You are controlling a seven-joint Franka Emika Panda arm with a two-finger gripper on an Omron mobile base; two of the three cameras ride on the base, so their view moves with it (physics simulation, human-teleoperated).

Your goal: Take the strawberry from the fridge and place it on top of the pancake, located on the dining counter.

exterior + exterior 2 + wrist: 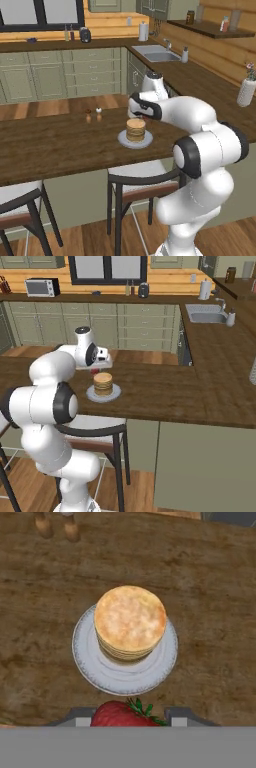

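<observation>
The tool [129, 718], clamped on the strawberry [122, 714], hangs short of the pancake [130, 618] mid-bench [210, 602]; released off-centre, the fruit could roll onto the plate [90, 662].

Between the claw's tips sits a glossy, dimpled strawberry [122, 714]. Ahead, a matt, spongy pancake [130, 618] tops a smooth glazed plate [100, 669] on grainy dark wood dining counter [210, 602].

strawberry [122, 714]: red, green leaves, held between finger tips, above counter, just beside plate edge
pancake [130, 621]: tan stack, upright, on white plate
dining counter [210, 602]: dk brown wood
</observation>
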